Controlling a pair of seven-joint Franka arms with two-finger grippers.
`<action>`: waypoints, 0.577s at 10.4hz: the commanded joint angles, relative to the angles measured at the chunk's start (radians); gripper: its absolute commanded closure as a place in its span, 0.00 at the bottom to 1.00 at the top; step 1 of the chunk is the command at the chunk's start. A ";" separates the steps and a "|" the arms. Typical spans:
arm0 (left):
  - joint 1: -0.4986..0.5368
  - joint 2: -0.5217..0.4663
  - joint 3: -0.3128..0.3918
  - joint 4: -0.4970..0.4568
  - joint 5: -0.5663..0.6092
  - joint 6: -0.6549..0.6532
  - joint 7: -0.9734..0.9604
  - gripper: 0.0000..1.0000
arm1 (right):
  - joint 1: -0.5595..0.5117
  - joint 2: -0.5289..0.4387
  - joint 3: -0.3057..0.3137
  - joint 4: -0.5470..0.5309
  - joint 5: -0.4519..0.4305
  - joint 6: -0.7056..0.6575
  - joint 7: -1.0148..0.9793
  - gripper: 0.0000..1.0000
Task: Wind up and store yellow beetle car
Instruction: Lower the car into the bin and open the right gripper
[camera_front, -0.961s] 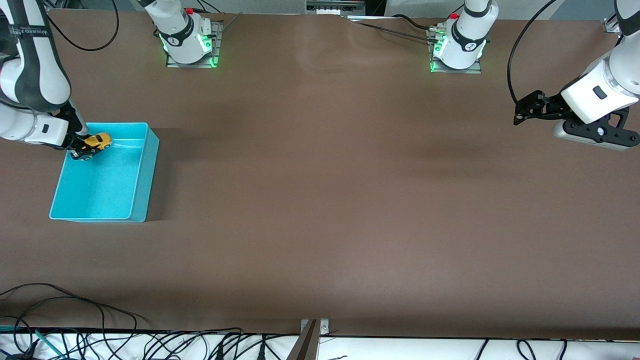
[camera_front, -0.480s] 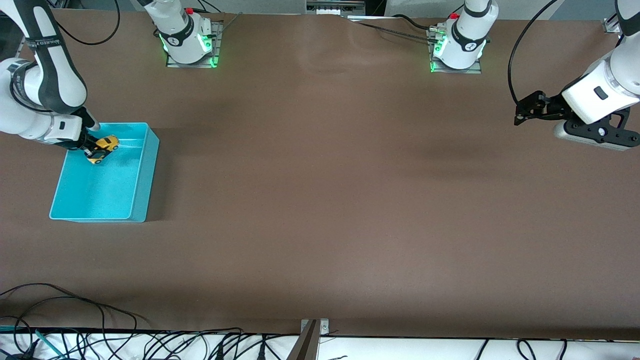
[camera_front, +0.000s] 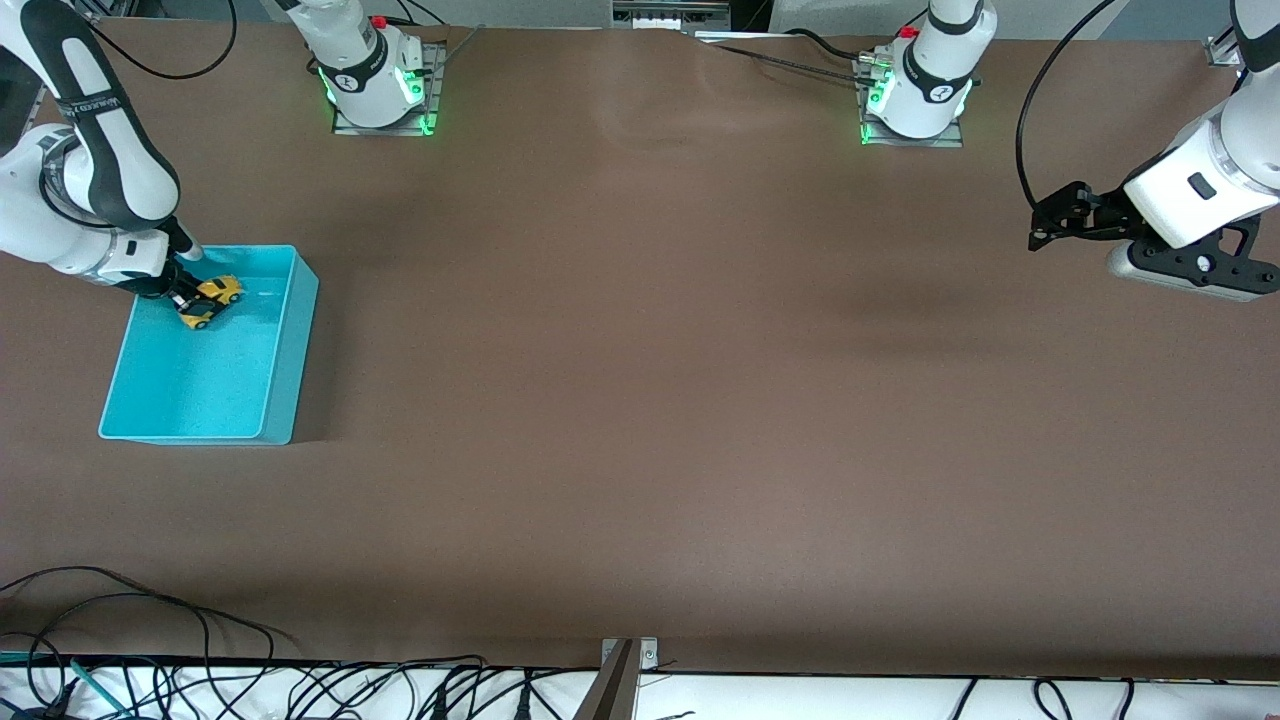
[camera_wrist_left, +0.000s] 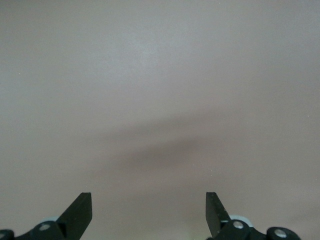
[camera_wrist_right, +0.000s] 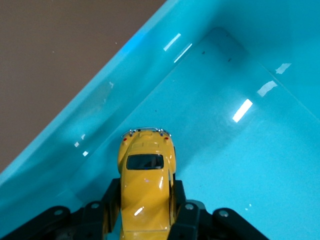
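Brown table (camera_front: 640, 400), turquoise bin (camera_front: 285, 340) toward my right arm's end | right gripper (camera_front: 192, 300) clamped on yellow beetle car (camera_front: 213, 297), low inside the bin near a corner | left gripper (camera_front: 1045, 225) spread wide, empty, waiting over bare table | winding: cannot tell | left to do: release, withdraw
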 joint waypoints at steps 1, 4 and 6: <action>0.000 0.013 0.006 0.032 -0.031 -0.013 -0.013 0.00 | -0.037 0.003 0.021 -0.008 -0.009 0.026 -0.049 0.92; -0.001 0.013 0.006 0.032 -0.031 -0.013 -0.013 0.00 | -0.042 -0.012 0.021 0.003 0.005 -0.010 -0.022 0.00; 0.000 0.013 0.006 0.033 -0.029 -0.013 -0.013 0.00 | -0.042 -0.048 0.022 0.012 0.011 -0.054 0.011 0.00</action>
